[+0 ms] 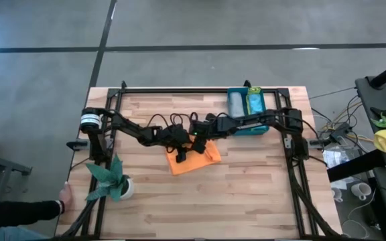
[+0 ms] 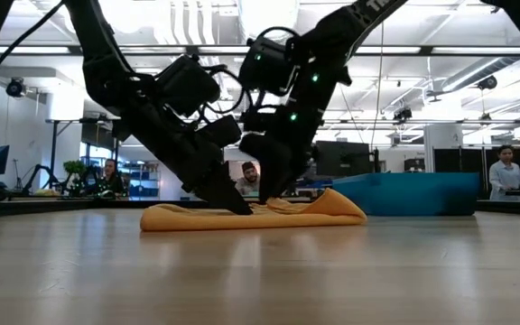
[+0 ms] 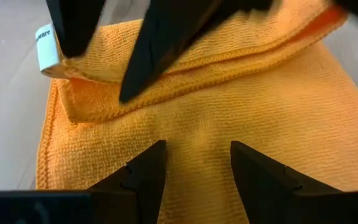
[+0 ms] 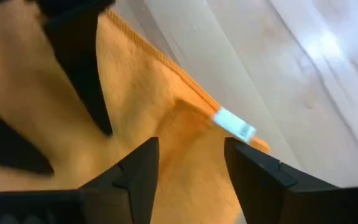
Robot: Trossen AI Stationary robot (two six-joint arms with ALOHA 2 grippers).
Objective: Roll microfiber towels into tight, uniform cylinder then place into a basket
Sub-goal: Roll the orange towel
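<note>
A: From above, what do we count on the bench?

B: We count one orange towel lying near the middle of the bench, partly folded. We count one basket at the far edge, toward the right corner, with a grey rolled towel inside and, beside it, light blue and lime green ones. One plant in a white pot stands near the left edge. Two arms meet over the orange towel, the left gripper and the right gripper close together.

A: And level with the bench?

B: We see the one orange towel flat with a raised fold, the basket behind it, both grippers' tips down on the cloth. Three people show in the room behind.

A: The left wrist view?

B: We see the left gripper's fingers apart, just over the towel's flat layer with cloth showing in the gap, nothing pinched. The other arm's fingers rest by the folded edge, beside one white label.

A: The right wrist view?

B: We see the right gripper with fingers parted above the folded corner, gripping nothing, the label just beyond.
</note>
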